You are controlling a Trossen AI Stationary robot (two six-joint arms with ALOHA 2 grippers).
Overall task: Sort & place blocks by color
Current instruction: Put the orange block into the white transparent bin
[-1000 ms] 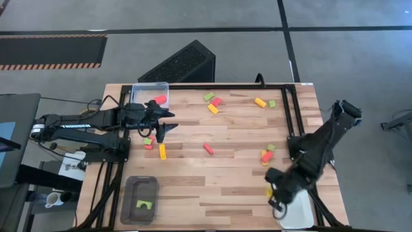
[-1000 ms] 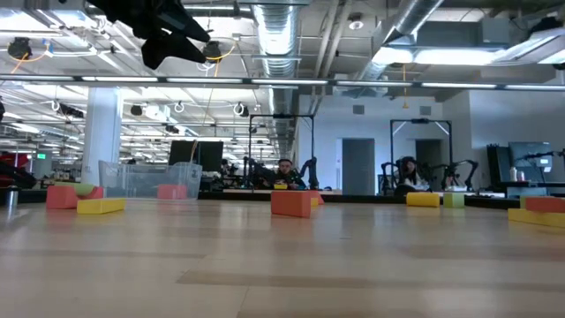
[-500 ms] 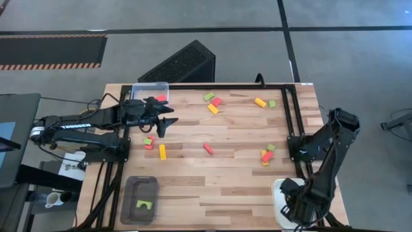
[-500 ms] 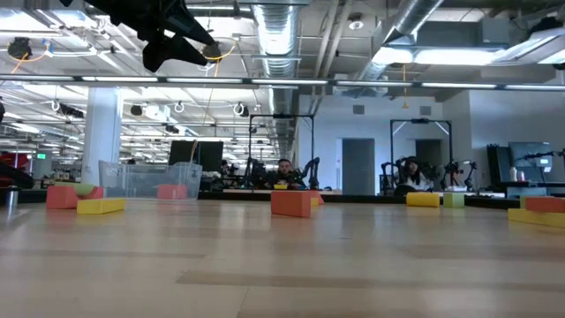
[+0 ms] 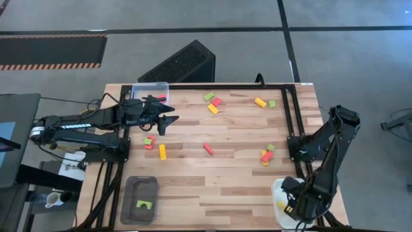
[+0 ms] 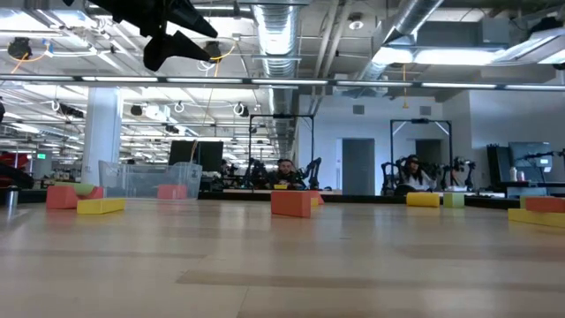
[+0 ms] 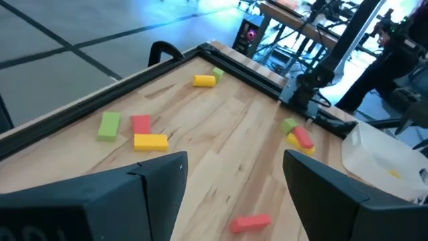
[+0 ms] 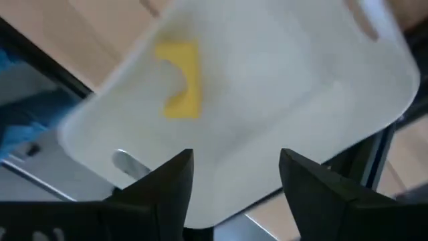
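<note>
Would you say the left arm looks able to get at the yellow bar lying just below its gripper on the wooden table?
Probably yes: the left gripper hangs open above the table, and the yellow bar lies apart from its neighbours.

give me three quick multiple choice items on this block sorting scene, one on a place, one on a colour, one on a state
1. Where is the yellow arch?
A. in the white tray
B. in the clear tray
C. on the floor

2. What colour is the block in the dark grey tray?
A. red
B. light green
C. yellow

3. How is the right gripper?
A. shut on a block
B. open and empty
C. out of view

Answers: 1 A, the arch lies on the white tray's floor; 2 B, green shows in the high view; 3 B, its fingers stand apart with nothing between.
</note>
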